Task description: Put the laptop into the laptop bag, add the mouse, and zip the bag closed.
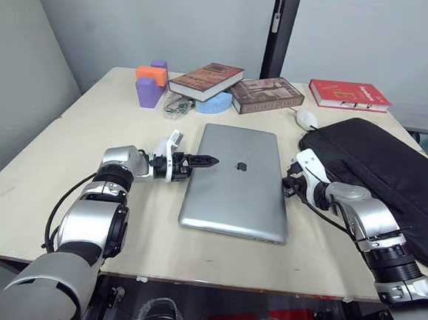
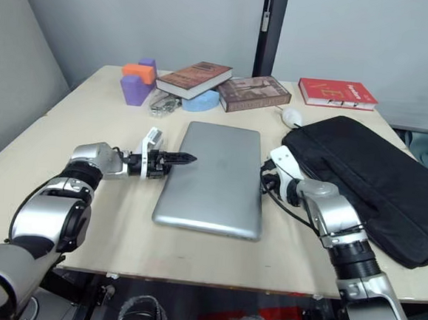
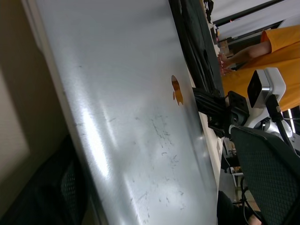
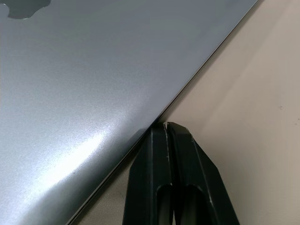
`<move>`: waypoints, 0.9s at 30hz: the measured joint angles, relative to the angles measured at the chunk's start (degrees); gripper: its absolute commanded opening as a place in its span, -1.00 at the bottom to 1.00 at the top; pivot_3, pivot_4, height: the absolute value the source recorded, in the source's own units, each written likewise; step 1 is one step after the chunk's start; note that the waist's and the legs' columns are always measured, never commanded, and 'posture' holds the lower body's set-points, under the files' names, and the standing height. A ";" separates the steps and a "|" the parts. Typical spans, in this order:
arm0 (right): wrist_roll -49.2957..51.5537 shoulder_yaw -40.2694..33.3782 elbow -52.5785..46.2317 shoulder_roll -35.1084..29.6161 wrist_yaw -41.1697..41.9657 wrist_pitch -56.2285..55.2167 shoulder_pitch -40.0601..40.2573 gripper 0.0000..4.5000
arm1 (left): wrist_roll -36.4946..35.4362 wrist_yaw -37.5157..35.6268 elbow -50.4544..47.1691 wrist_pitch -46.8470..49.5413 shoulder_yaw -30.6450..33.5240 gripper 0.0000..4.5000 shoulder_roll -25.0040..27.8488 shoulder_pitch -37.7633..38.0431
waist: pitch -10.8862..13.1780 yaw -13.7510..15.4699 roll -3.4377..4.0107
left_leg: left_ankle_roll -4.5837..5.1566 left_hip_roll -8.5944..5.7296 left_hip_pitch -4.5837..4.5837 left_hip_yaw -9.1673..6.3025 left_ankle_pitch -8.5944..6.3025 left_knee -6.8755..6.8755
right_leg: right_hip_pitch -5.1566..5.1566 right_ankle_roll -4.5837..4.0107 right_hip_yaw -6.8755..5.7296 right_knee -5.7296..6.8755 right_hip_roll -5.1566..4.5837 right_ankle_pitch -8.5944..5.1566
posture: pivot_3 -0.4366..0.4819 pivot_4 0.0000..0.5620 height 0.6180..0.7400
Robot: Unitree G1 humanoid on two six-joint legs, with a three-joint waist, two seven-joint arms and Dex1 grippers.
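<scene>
The laptop point(image 1: 237, 182) lies with its left edge raised, lid closed, mid-frame on the table point(image 1: 41, 191). The left gripper point(image 1: 205, 160) reaches over its left edge, fingers wide open, holding nothing. The right gripper point(image 4: 165, 127) (jaws closed, empty) touches the right edge. The laptop bag point(image 1: 390, 177) lies right; the mouse point(image 1: 306, 119) is just above it.

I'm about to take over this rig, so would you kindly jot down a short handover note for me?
Left gripper: open, tips over the laptop's left edge.
Right gripper: shut, tips at the laptop's right edge, holding nothing.
Laptop: left edge raised off the table, lid closed.
Laptop bag: to its right, lying flat.
Mouse: by the bag's far left corner.
Done: nothing packed.
Left: bag the laptop, add mouse, zip.
</scene>
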 measured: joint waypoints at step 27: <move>4.40 -5.63 -11.69 -3.50 6.14 0.66 1.98 -1.00 | -5.51 -4.46 -14.82 11.72 -1.23 -0.83 5.03 3.93 | 0.25 0.03 0.02 | -0.19 0.04 -0.38 0.08 0.12 -0.43 | -0.45 0.02 -0.03 -0.25 0.10 0.04 | -0.05 -0.47 0.75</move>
